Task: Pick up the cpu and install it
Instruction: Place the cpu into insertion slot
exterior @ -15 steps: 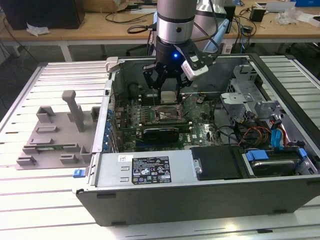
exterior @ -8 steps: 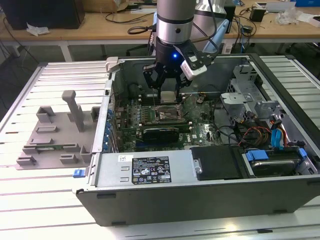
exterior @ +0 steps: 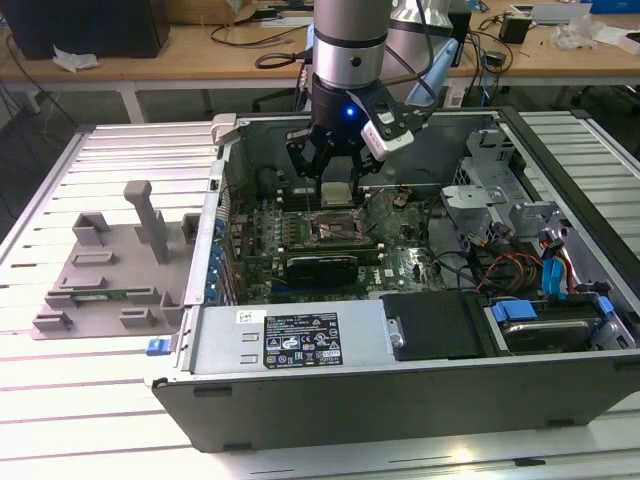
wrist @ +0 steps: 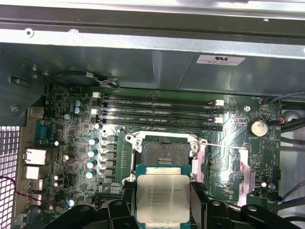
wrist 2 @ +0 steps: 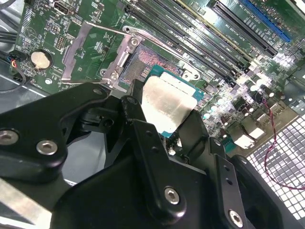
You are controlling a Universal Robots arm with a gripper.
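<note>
My gripper (exterior: 336,178) hangs inside the open computer case, shut on the cpu (exterior: 337,193). In both wrist views the cpu (wrist: 163,195) (wrist 2: 164,102) is a small square chip with a silver top and a green edge, clamped by two opposite sides between the black fingers (wrist 2: 196,131). It sits level, a short way above the motherboard. The open socket (wrist: 164,151) (wrist 2: 143,59) lies just beyond the chip, with its metal frame flipped back (wrist 2: 83,52) and its contact field bare. In the exterior view the socket (exterior: 335,226) is directly below the gripper.
Memory slots (wrist: 159,112) run along one side of the socket. Cables and a drive cage (exterior: 490,190) crowd the case. A grey plastic tray with upright posts (exterior: 110,260) sits outside, at the exterior view's left.
</note>
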